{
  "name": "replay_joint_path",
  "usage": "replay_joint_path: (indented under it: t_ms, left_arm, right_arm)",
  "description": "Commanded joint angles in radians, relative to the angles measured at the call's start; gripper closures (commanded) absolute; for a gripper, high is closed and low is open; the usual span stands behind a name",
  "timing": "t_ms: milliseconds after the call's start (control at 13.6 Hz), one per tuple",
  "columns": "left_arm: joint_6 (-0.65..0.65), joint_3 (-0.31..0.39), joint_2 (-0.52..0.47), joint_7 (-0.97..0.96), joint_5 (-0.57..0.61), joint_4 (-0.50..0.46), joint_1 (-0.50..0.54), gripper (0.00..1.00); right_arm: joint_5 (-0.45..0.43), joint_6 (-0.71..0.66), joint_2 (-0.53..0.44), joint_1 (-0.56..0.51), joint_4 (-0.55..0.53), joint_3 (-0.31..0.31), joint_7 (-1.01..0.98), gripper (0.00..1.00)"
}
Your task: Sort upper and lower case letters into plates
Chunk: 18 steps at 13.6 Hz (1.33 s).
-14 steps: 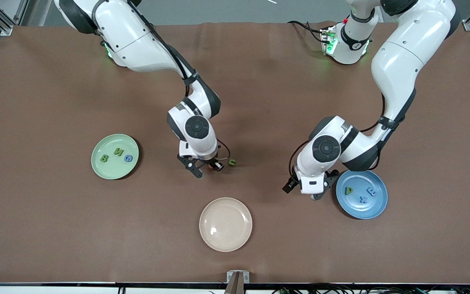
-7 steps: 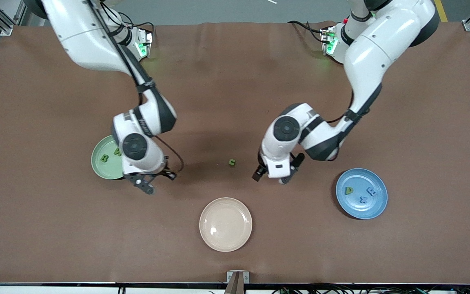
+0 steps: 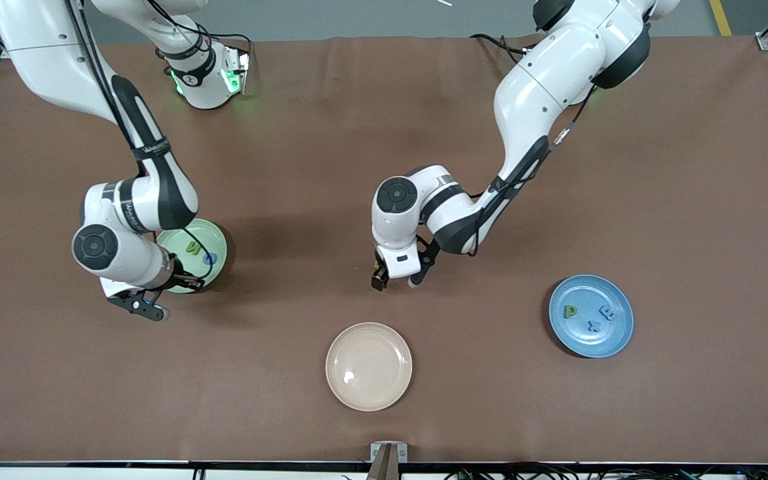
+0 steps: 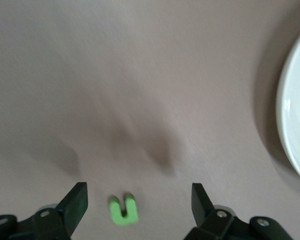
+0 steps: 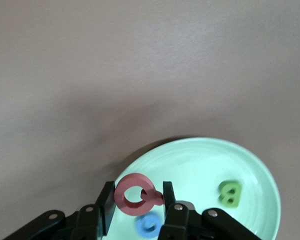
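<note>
The mint plate [image 5: 250, 170] held green and blue letters under the right tool [image 5: 138, 200] gripping a red-pink letter [image 5: 135, 194], while the left tool [image 4: 140, 205] hung open over a green letter [image 4: 123, 209].

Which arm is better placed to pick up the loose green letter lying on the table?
Left: the left gripper hangs open over the green letter; the right gripper holds a red letter over the mint plate.
</note>
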Motion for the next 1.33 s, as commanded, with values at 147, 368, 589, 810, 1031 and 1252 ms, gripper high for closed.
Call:
replay_joint_path:
  t_ms: [147,368,589,810,1031,1252]
  left_arm:
    - [0.026,0.008,0.041,-0.025,-0.027,0.050,-0.021,0.20]
    - [0.012,0.008,0.040,-0.028,-0.060,0.050,-0.024,0.25]
    - [-0.050,0.008,0.038,-0.028,-0.062,0.050,-0.032,0.26]
    - [-0.054,0.008,0.038,-0.028,-0.082,0.050,-0.043,0.29]
    - [-0.054,0.009,0.040,-0.028,-0.082,0.050,-0.044,0.32]
    - [-0.054,0.022,0.043,-0.028,-0.092,0.050,-0.044,0.35]
  right_arm:
    - [-0.011,0.153,-0.024,-0.087,-0.141,0.026,-0.101,0.99]
    - [-0.011,0.154,-0.024,-0.087,-0.158,0.026,-0.112,0.99]
    - [-0.011,0.144,-0.026,-0.087,-0.164,0.026,-0.112,0.28]
    - [-0.010,0.096,-0.053,-0.079,-0.148,0.032,-0.111,0.00]
    - [-0.011,-0.076,-0.101,-0.069,-0.054,0.034,-0.124,0.00]
    - [-0.010,-0.307,-0.121,-0.064,0.107,0.032,-0.236,0.00]
